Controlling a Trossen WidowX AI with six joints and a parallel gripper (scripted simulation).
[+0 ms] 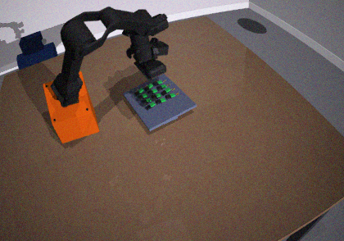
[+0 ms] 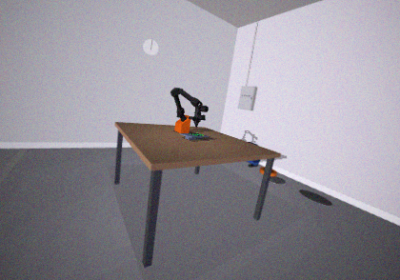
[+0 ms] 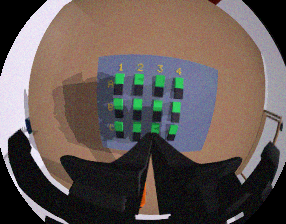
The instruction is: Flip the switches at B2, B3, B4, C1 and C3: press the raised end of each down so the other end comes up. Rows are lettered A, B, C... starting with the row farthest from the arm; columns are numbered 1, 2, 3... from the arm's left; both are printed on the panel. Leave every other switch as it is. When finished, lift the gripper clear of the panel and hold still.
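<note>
Fingers pressed together on nothing, probably to make one blunt pressing tip, the hand (image 1: pixel 152 73) (image 2: pixel 196 126) (image 3: pixel 151 136) hangs above the switch panel (image 1: pixel 172 110) (image 2: pixel 190 138) (image 3: pixel 196 127), which lies on the desk (image 1: pixel 229 146) (image 2: pixel 190 150) (image 3: pixel 244 65) near the top view's centre.

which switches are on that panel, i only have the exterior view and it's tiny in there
Observer: The panel carries three rows of four green-and-black switches.
Operator: is the gripper open or shut, can't make out the fingers
Observer: The gripper is shut, its fingertips meeting with nothing between them.
Operator: does the wrist camera get a full look at c3
Observer: No, the fingertips cover the near part of C3 in that view.
</note>
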